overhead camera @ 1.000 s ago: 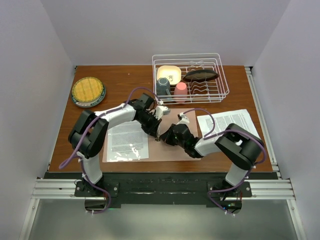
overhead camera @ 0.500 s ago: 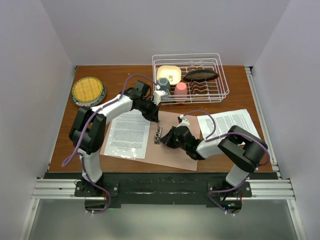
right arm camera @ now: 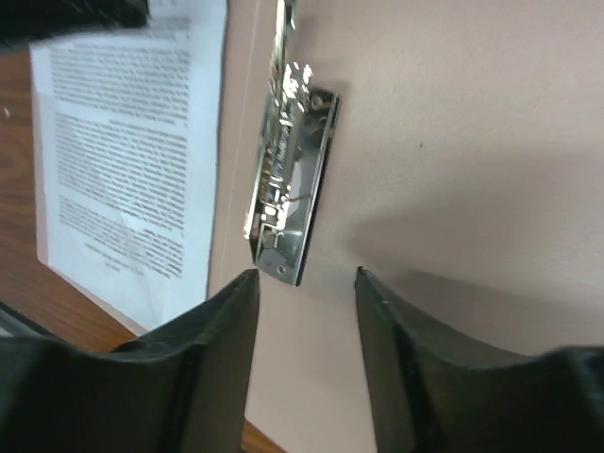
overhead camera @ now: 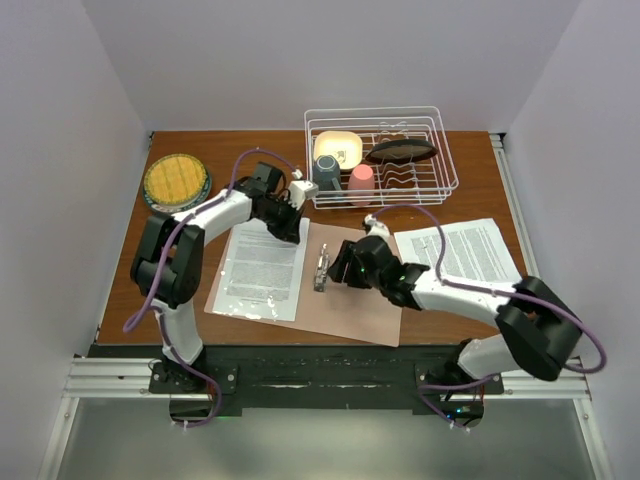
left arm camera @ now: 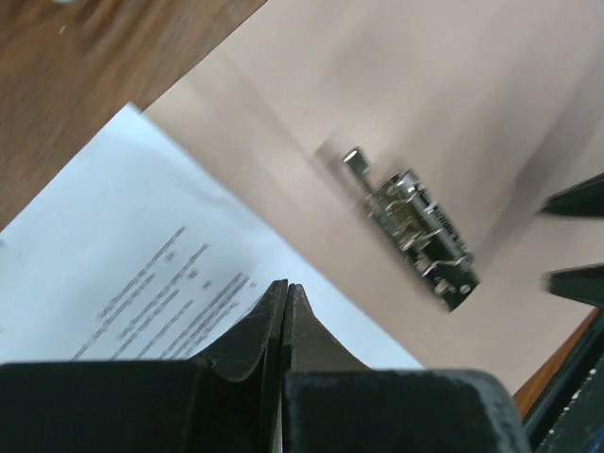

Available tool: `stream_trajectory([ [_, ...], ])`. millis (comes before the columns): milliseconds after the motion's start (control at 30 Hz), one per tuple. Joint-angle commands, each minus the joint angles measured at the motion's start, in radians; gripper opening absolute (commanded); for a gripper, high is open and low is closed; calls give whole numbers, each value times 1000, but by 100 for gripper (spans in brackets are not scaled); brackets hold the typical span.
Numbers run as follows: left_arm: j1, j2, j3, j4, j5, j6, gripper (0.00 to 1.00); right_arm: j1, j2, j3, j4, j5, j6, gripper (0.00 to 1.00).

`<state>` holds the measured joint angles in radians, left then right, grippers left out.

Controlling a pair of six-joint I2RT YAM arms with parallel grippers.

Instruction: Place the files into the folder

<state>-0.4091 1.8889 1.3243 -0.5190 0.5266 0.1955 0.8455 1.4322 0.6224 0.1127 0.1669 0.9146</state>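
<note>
Rack [overhead camera: 420, 180] and plate [overhead camera: 203, 190] stand behind folder [overhead camera: 360, 305] (left gripper [left arm camera: 286, 288] pinched together, right gripper [right arm camera: 304, 278] parted at clip [right arm camera: 288, 179]).

Folder [overhead camera: 365, 305] lies open, front centre of the worktop [overhead camera: 250, 160], clip [overhead camera: 320, 268] on its spine. One sheet [overhead camera: 262, 270] on the left leaf. Second sheet [overhead camera: 465, 250] on the worktop at the folder's right edge. Dish rack [overhead camera: 372, 110] behind the folder, plate [overhead camera: 176, 183] back left.
</note>
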Motion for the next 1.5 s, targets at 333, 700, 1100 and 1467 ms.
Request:
stream_trajectory([
  [333, 30, -141, -96, -24, -71, 113, 0, -410, -305, 30, -766, 143, 111, 98],
  [700, 30, -200, -73, -76, -50, 131, 0, -431, -273, 79, -976, 335, 233, 96],
  [1100, 30, -203, -145, -44, -50, 134, 0, -445, -92, 180, -867, 424, 210, 92],
  [1467, 29, -137, -189, 14, -42, 124, 0, -444, 98, 230, -754, 502, 158, 72],
])
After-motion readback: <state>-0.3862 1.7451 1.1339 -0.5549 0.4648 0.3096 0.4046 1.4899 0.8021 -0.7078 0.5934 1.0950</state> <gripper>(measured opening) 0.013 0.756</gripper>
